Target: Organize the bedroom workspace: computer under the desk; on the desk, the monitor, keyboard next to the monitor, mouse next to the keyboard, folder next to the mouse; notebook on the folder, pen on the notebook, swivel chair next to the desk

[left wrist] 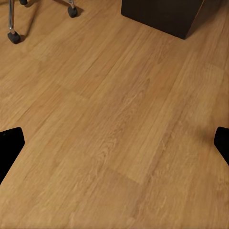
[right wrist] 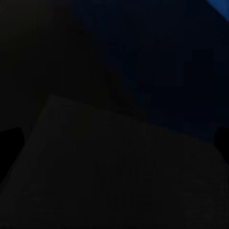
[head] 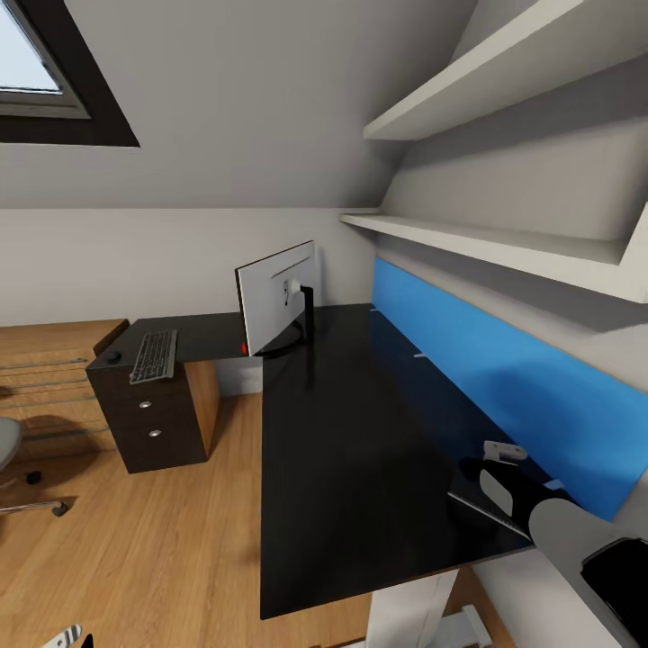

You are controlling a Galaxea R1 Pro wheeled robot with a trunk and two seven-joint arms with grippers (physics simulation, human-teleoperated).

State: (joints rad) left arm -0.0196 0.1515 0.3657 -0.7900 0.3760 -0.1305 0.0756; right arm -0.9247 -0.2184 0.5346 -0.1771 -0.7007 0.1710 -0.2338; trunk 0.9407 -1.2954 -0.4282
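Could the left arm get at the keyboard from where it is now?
Probably not. The keyboard lies on the far wing of the desk beside the monitor, while the left gripper hangs low over bare floor, well short of it.

One desk (head: 360,432) with a black top; one monitor (head: 274,297) on it; one keyboard (head: 154,355); one mouse (head: 112,357); one dark drawer unit (head: 153,418) with two round knobs; two white wall shelves (head: 504,243); one roof window (head: 40,72); one swivel chair (head: 9,450), partly seen, with three casters (left wrist: 14,37) visible in the left wrist view.
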